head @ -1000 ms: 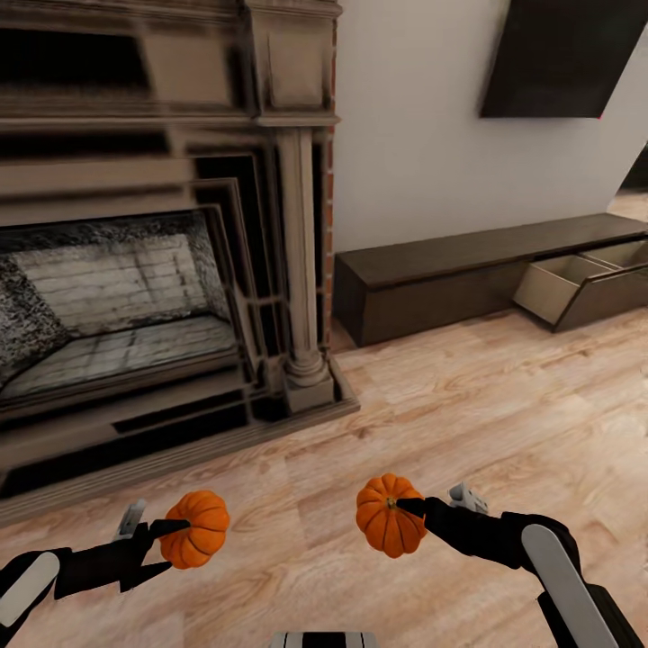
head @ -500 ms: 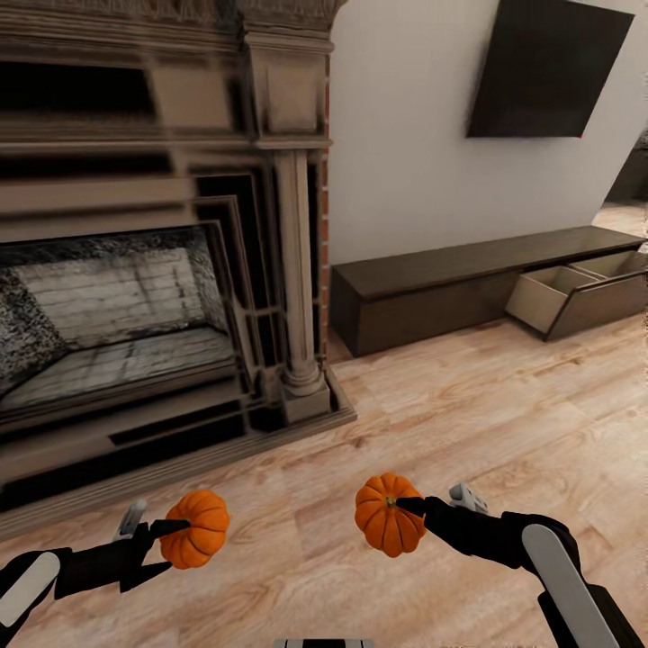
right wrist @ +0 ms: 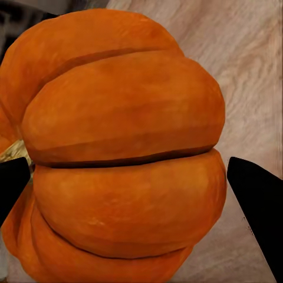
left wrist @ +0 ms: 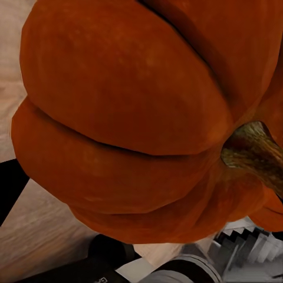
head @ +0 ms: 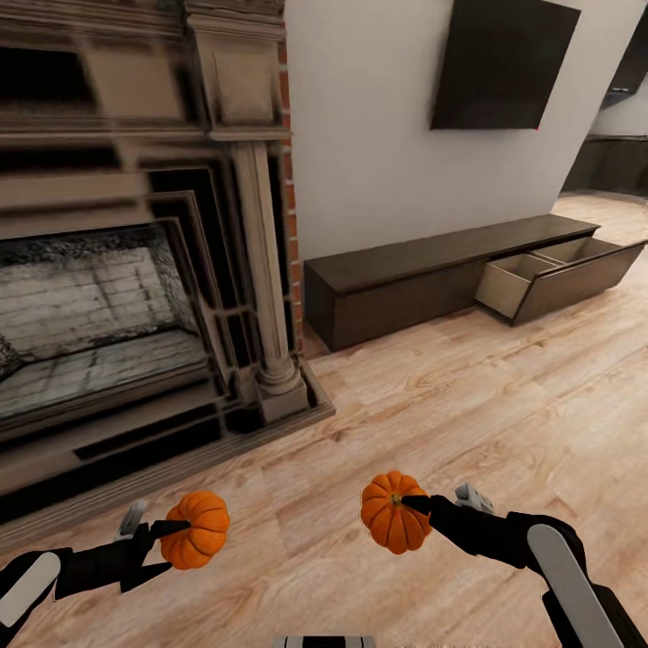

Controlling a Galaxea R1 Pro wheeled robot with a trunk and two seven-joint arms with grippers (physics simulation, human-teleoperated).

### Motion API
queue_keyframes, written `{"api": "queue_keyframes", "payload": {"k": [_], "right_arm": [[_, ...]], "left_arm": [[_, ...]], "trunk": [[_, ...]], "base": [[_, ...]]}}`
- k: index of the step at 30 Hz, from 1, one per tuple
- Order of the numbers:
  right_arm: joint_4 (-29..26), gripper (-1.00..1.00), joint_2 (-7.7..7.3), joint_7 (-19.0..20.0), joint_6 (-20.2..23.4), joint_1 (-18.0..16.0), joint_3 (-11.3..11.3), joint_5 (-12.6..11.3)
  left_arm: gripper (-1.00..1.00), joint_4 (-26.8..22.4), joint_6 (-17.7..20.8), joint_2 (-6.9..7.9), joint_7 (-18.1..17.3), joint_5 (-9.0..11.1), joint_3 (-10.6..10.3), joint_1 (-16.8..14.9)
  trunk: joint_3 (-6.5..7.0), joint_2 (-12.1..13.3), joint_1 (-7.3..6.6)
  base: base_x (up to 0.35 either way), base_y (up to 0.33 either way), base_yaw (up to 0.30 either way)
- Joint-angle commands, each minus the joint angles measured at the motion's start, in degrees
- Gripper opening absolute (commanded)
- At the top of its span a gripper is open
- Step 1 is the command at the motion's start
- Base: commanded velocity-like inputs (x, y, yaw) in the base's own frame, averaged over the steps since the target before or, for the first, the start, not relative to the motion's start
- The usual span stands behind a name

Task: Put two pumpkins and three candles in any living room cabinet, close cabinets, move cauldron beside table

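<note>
While each claw clamped a ribbed orange pumpkin, left (head: 200, 528) and right (head: 393, 513), the robot faced the long dark-brown wooden cabinet (head: 423, 274), whose open drawer (head: 522, 279) awaited them.

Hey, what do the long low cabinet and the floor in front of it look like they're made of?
Cabinet: dark brown wood with a matte finish, judging by its flat, dull fronts; its open drawer has a paler lining. Floor: light wood planks or laminate, with visible grain and board seams.
</note>
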Motion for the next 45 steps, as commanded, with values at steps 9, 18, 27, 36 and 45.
{"api": "queue_keyframes", "payload": {"k": [9, 18, 27, 36, 45], "right_arm": [[0.0, -1.00, 0.01, -0.1, -0.2, 0.0, -0.2, -0.2], [0.0, -1.00, 0.01, -0.1, -0.1, 0.0, -0.3, -0.2], [0.1, -1.00, 0.01, 0.0, -0.1, 0.0, -0.3, -0.5], [1.4, -1.00, 0.01, 0.0, -0.1, 0.0, -0.4, -2.2], [1.8, -1.00, -0.01, 0.0, 0.1, 0.0, -1.9, -2.5]], "left_arm": [[-1.00, 0.0, -0.2, -0.07, 0.1, -0.1, -0.2, 0.0], [-1.00, 0.0, -0.2, -0.07, 0.2, -0.1, -0.2, 0.0], [-1.00, 0.0, -0.2, -0.07, 0.2, -0.1, -0.2, 0.0], [-1.00, 0.0, -0.3, -0.12, 0.3, -0.1, -0.2, 0.0], [-1.00, 0.0, -0.2, -0.11, 0.2, -0.1, -0.3, 0.0]], "trunk": [[-0.58, 0.0, 0.00], [-1.07, 0.0, 0.00], [-1.51, 0.0, 0.00], [-1.79, 0.0, 0.00], [-1.80, 0.0, 0.00]], "base": [[0.000, 0.000, -0.210], [0.000, 0.000, -0.220], [0.000, 0.000, -0.218], [0.000, 0.000, -0.217], [0.000, 0.000, -0.252]]}}
